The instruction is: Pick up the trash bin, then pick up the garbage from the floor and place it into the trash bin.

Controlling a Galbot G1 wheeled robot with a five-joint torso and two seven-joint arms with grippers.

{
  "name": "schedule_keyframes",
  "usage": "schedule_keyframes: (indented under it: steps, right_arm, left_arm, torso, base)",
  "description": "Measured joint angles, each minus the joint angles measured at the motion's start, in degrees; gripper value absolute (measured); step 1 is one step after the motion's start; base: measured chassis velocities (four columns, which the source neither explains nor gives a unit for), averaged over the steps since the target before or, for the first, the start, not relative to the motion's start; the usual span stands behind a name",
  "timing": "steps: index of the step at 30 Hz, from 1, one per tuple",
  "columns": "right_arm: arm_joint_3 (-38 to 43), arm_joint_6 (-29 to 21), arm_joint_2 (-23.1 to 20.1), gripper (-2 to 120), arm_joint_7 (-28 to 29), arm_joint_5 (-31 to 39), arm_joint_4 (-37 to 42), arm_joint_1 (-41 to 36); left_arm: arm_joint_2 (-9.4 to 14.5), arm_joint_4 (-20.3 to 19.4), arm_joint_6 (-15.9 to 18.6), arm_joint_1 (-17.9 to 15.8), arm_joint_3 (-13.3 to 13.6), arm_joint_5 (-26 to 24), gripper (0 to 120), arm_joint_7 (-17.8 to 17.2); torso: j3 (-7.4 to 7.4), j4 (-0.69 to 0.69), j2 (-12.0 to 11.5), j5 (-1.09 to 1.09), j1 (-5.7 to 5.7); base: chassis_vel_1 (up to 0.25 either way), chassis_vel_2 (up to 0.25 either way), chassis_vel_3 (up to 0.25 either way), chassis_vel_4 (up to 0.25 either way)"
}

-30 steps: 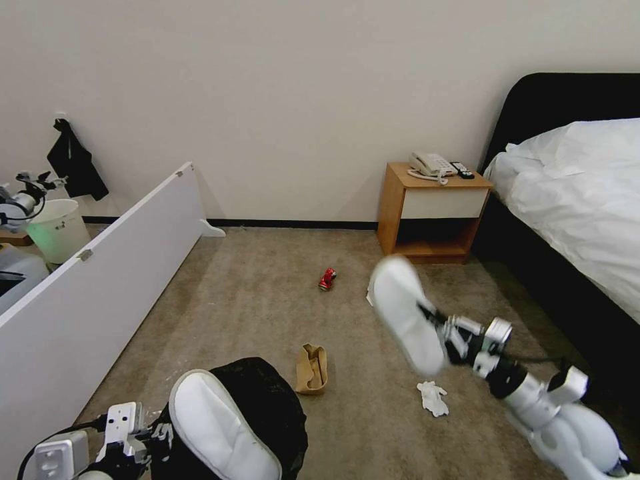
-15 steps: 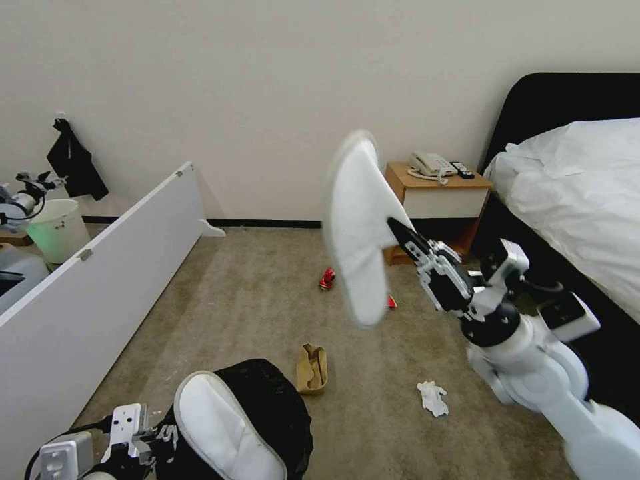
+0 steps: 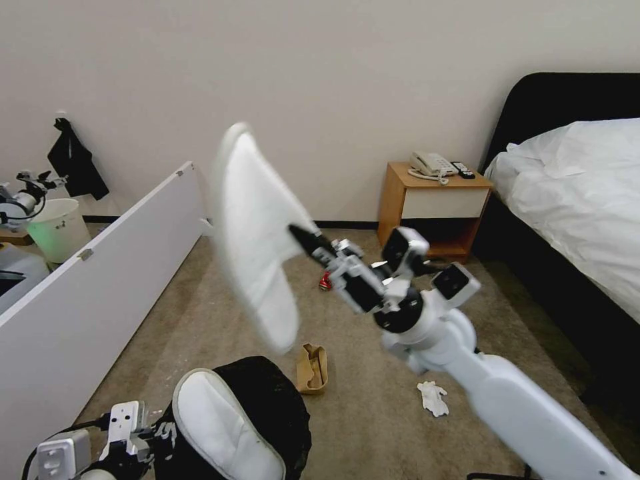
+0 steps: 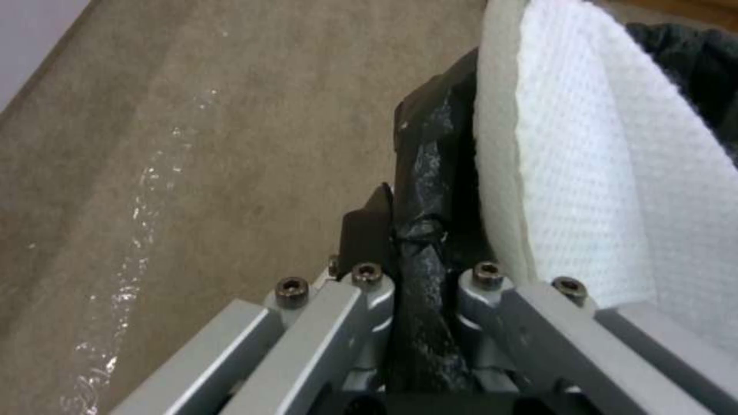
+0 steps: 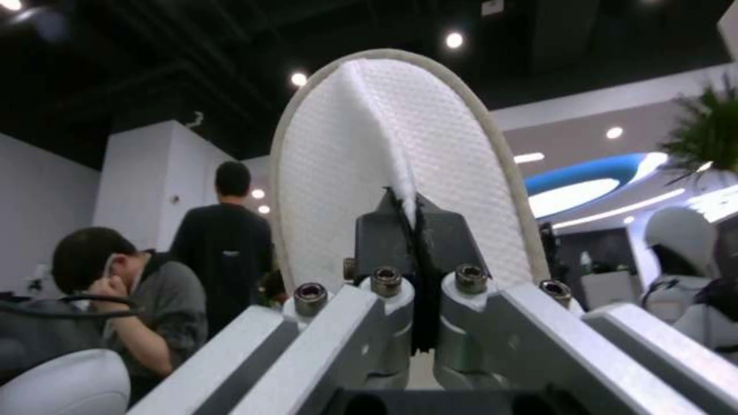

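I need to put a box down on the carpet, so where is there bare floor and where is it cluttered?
Bare carpet runs along the white panel, between it and the red can. The carpet's middle is crowded: the brown paper bag, the tissue, and the right gripper holding a slipper above. The left gripper grips the trash bin, a second slipper inside.

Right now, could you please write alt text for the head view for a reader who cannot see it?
The right gripper holds a white slipper raised in the air above the beige carpet. At lower left, the left gripper grips the black-lined trash bin, which already holds another white slipper. A brown paper bag, a red can and a crumpled tissue lie on the carpet.
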Motion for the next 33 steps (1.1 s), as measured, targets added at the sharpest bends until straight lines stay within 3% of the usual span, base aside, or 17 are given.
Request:
schedule_keyframes:
  steps: [12,33]
  right_arm:
    - [-6.4,0.5,3.4,0,-2.1,-1.9,-3.9,0.3]
    - [-9.2,1.1,0.6,0,-4.6,-5.3,-5.5,-4.5]
  left_arm:
    - [0.1,0.0,0.0,-0.4,-0.1,-0.3,4,-0.1]
    - [-0.1,0.0,0.0,0.2,-0.6,-0.5,4,-0.2]
  torso:
    - [0.00,0.00,0.0,0.01,0.00]
    - [-0.01,0.00,0.0,0.01,0.00]
  base:
    - [0.000,0.000,0.000,0.000]
    - [0.000,0.000,0.000,0.000]
